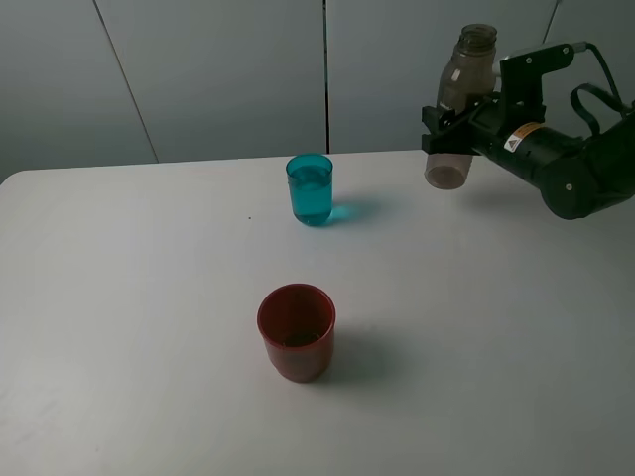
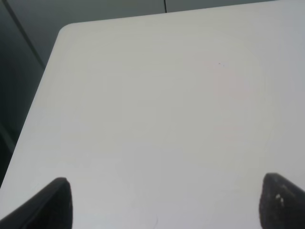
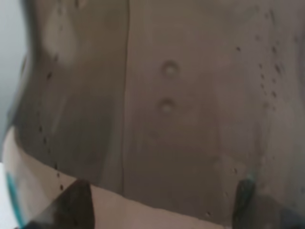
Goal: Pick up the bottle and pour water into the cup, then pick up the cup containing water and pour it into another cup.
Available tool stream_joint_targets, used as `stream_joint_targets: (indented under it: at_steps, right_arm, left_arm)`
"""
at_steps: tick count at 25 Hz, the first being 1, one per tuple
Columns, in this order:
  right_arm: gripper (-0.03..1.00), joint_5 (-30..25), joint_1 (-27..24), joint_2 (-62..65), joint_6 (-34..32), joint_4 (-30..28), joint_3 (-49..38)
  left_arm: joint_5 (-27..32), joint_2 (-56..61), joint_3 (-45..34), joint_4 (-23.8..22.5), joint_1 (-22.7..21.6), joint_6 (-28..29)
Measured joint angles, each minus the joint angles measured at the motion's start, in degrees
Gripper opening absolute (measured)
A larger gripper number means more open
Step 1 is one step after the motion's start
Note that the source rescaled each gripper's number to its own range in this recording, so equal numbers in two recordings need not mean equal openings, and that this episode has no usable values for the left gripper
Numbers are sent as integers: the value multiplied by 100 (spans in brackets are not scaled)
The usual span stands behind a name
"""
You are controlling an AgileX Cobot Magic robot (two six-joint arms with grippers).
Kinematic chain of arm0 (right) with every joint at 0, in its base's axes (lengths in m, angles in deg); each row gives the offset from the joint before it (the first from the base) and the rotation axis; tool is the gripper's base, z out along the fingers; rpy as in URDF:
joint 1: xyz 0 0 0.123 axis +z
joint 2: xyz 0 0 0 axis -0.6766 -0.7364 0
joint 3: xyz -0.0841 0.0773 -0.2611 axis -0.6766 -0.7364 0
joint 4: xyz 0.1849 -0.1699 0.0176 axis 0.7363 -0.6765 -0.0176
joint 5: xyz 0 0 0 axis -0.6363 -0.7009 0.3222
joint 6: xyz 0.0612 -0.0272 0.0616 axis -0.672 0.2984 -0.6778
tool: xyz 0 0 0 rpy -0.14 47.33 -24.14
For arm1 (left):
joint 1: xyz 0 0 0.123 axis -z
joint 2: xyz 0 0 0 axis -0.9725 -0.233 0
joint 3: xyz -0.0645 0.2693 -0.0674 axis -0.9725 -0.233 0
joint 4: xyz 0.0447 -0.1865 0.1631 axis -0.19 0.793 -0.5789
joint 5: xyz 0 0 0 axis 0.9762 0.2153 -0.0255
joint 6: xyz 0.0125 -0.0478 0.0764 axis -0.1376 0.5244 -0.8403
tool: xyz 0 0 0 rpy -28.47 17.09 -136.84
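Observation:
My right gripper is shut on the smoky grey-brown bottle and holds it upright in the air at the far right, above the table. The bottle's wet wall fills the right wrist view. The teal cup stands at the table's far middle with water in it. The dark red cup stands nearer the front, in the middle. My left gripper is open over bare table near the table's left corner, and does not show in the exterior view.
The white table has its back edge against grey wall panels. Its left corner and edge show in the left wrist view.

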Motion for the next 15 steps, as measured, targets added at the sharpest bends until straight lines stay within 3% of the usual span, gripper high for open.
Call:
stream_joint_targets:
  at_steps: [6,15]
  right_arm:
    - [0,454,-10,-531,-92,4,-27]
    - [0,521,-10,-895,114,4,-27]
  left_arm:
    - [0,0,0,0,0,0]
    - [0,0,0,0,0,0]
